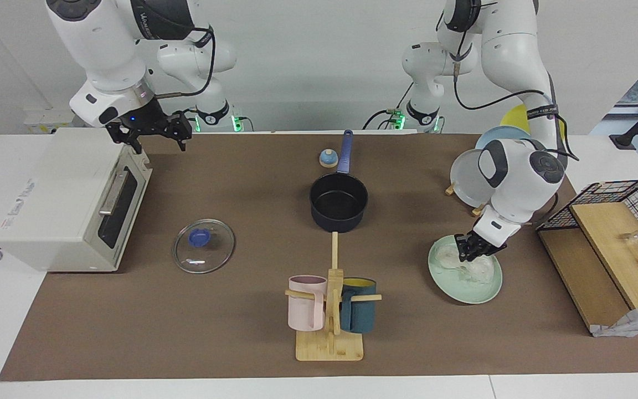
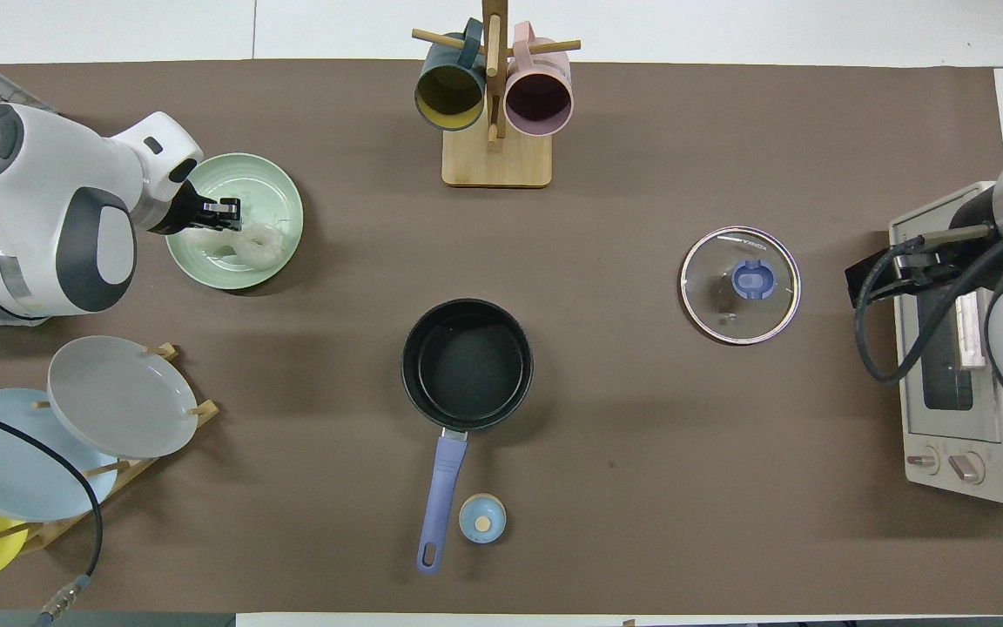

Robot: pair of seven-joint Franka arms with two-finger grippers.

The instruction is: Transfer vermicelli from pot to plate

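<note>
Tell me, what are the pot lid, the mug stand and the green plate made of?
The pot lid looks like clear glass with a metal rim and a blue knob: the brown table shows through it. The mug stand looks like pale bare wood, maybe bamboo, with visible grain. The green plate has a smooth, soft sheen; it could be ceramic or plastic, the look leaves that open.
</note>
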